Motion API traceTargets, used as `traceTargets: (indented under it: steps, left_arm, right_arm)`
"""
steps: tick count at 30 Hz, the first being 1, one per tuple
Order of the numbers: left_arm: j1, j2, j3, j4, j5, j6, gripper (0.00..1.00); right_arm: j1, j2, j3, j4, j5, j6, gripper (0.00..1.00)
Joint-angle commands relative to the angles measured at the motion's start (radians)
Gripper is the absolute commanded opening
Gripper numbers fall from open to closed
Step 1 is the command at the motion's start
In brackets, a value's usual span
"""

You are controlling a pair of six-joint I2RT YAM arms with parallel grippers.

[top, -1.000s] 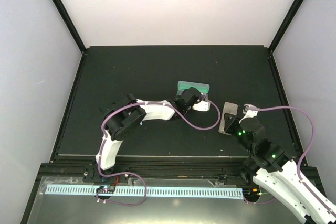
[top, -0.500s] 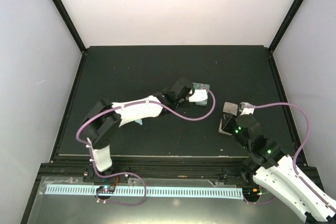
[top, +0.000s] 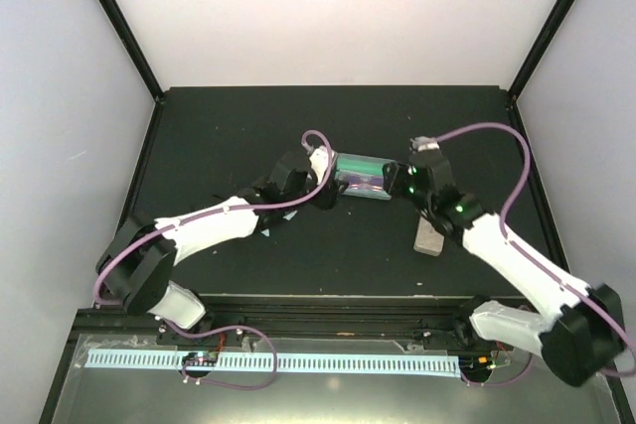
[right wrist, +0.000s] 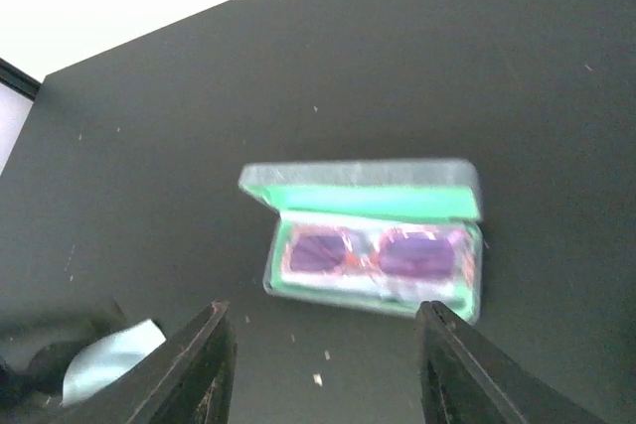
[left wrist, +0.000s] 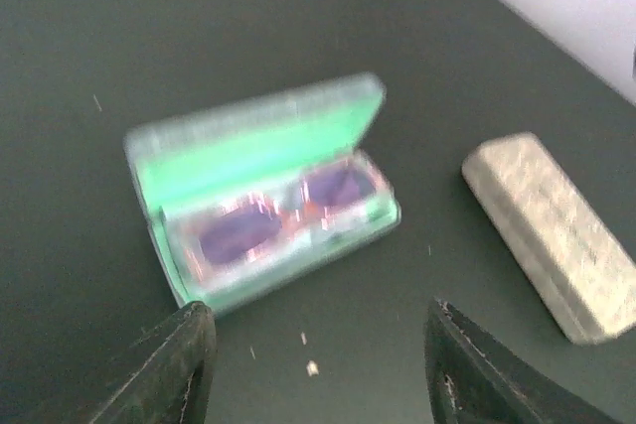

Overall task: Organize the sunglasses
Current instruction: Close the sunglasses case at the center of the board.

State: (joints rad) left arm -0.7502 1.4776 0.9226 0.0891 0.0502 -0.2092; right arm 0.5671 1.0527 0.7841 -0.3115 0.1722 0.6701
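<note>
**Sunglasses** point(right wrist: 373, 253): one pair, with a pink frame and purple lenses. It is lying folded inside an open case, lenses facing up.

**Case** point(right wrist: 274, 270): grey-green outside with a bright green lining. It is sitting on the black table point(top: 229, 136) near the middle. Its lid point(right wrist: 363, 189) is standing open on the far side.

**Left claw** point(left wrist: 318, 315): released and holding nothing. It is hovering just to the left of the open case in the overhead view. Both fingers point(left wrist: 184, 359) are showing apart, with bare table between them.

**Right claw** point(right wrist: 323, 310): released and holding nothing. It is hovering just to the right of the open case and pointing toward it.

**Beige case** point(left wrist: 556, 235): oblong, textured and closed. It is lying flat on the table near the open case but apart from it. In the overhead view it is partly covered by the right arm.

**Cloth** point(right wrist: 104, 364): light blue and lying on the table. It is peeking out from under the left arm, well apart from the open case.
</note>
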Motion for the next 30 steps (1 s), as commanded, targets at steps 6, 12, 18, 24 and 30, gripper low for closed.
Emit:
traceTargets:
  steps: [6, 12, 18, 24, 30]
  left_arm:
    - [0.036, 0.22, -0.061, 0.191, 0.221, -0.341, 0.43]
    - [0.034, 0.34, 0.004, 0.18, 0.106, -0.346, 0.3]
    - [0.022, 0.398, 0.0, 0.235, 0.076, -0.351, 0.27]
    - [-0.006, 0.447, 0.004, 0.308, -0.001, -0.366, 0.23]
    - [-0.032, 0.466, -0.004, 0.334, -0.111, -0.381, 0.23]
  right_arm:
    - [-0.09, 0.439, 0.284, 0.112, -0.118, -0.137, 0.51]
    - [-0.099, 0.635, 0.44, 0.089, -0.126, -0.181, 0.49]
    - [-0.102, 0.746, 0.488, 0.103, -0.111, -0.209, 0.36]
    - [-0.105, 0.795, 0.497, 0.107, -0.116, -0.196, 0.32]
    - [-0.107, 0.806, 0.458, 0.107, -0.156, -0.179, 0.31]
